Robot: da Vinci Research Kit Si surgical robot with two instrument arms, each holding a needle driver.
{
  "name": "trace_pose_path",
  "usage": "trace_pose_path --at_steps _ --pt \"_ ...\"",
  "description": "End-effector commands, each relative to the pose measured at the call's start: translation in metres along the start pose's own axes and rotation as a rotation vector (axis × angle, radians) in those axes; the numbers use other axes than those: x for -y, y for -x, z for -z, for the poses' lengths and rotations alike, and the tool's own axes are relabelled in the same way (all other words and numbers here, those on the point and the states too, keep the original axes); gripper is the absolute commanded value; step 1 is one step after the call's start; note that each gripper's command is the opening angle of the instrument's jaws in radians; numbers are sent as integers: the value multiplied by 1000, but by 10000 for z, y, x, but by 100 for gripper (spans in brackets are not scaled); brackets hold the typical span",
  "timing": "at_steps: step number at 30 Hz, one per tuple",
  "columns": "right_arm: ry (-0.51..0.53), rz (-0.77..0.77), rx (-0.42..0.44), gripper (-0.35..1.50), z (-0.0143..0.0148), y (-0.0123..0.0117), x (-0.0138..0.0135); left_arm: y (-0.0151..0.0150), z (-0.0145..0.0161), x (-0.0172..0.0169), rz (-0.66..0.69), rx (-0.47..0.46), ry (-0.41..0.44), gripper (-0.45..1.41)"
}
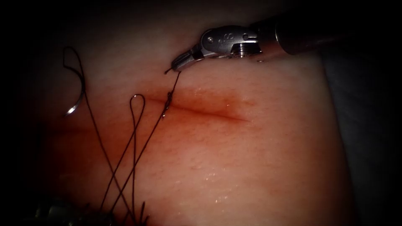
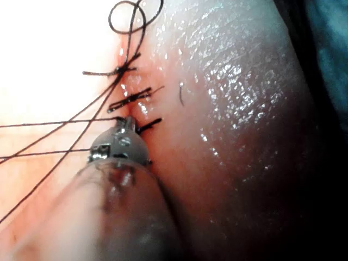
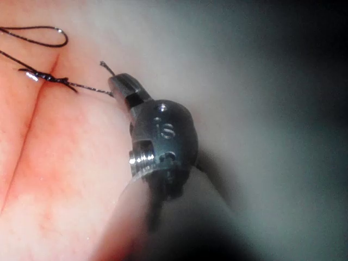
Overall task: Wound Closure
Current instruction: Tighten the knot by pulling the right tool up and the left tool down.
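Note:
My right tool (image 1: 178, 63) comes in from the upper right, its jaws shut on the short end of the thread (image 1: 175, 81) just above the cut (image 1: 209, 112). That thread runs down to a knot (image 1: 168, 99) at the cut's left end. The right wrist view shows the same: jaws (image 3: 117, 84) gripping the thread, the knot (image 3: 49, 78) a short way off. The curved needle (image 1: 78, 103) lies free on the tissue (image 1: 234, 159), left of the cut, held by neither tool. My left tool (image 1: 52, 209) sits low at the near left; its tip (image 2: 126, 126) is beside a stitch.
A narrow thread loop (image 1: 137, 97) stands left of the knot, and long strands cross down toward the near edge. Several dark stitches with cut ends (image 2: 130, 98) lie along the cut near the left tool. Red fluid stains the tissue around the cut.

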Motion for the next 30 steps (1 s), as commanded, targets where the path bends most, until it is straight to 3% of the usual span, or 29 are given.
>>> trace_pose_path --at_steps 1,12,18,25,30 --pt "6 5 3 -35 -7 3 -5 -1 -5 -6 1 -4 14 -45" --pt "38 19 32 -35 -7 3 -1 -29 26 -28 -17 -60 68 -45" --pt "56 43 63 -35 -7 2 1 -38 21 -36 -34 -77 78 -45" --pt "86 45 91 -35 -2 3 1 -37 18 -34 -30 -91 89 -45" --pt "103 43 63 -35 -6 0 7 -42 25 -19 -21 -89 77 -45"
